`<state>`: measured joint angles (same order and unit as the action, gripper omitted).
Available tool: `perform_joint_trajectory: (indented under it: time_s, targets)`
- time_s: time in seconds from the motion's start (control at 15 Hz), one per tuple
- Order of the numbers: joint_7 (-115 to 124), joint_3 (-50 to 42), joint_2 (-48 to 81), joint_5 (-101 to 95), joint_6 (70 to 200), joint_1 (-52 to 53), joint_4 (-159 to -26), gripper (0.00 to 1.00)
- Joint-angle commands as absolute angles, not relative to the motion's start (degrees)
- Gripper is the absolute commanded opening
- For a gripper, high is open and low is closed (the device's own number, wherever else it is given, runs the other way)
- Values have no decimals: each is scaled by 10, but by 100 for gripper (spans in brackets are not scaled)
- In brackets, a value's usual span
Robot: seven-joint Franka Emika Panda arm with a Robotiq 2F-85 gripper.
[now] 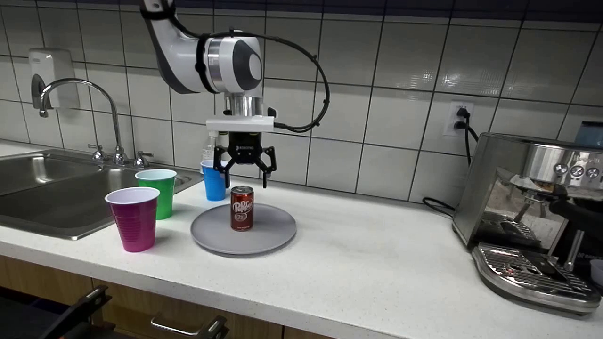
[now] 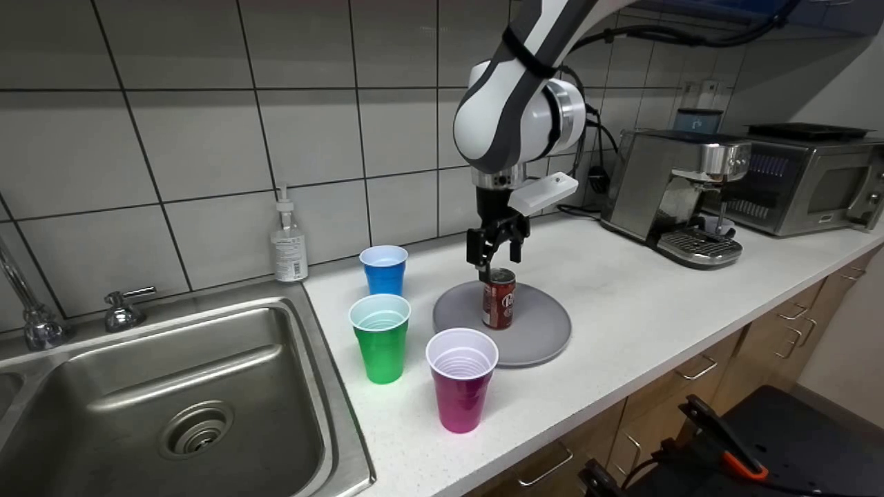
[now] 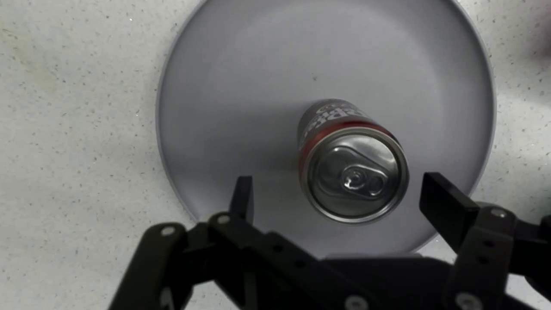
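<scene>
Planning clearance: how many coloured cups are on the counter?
3: magenta cup nearest the counter's front edge, blue cup nearest the tiled wall, green cup between them. Others may be hidden.

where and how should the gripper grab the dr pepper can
Probably best from above, gripping opposite sides of its upper body: the round can stands upright on the gray plate, and the open gripper points down over it, jaws wider apart than the can.

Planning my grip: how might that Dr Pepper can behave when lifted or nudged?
The Dr Pepper can is probably heavy for its size: its lid looks sealed. Being smooth, it may slip; standing upright, it could tip.
</scene>
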<state>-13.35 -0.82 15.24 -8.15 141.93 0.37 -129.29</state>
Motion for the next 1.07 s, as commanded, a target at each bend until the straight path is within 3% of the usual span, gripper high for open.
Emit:
perform_joint_trajectory:
  time_s: [0.0,0.6,0.67,0.8,1.0]
  targets:
    - [-120,-3,186,-84,1412,3,-1264,100]
    - [-116,-5,214,-92,1412,4,-1257,100]
    - [-119,-4,213,-90,1413,3,-1260,75]
    - [-120,-4,213,-93,1413,5,-1262,68]
    - [-118,-4,212,-95,1414,6,-1264,42]
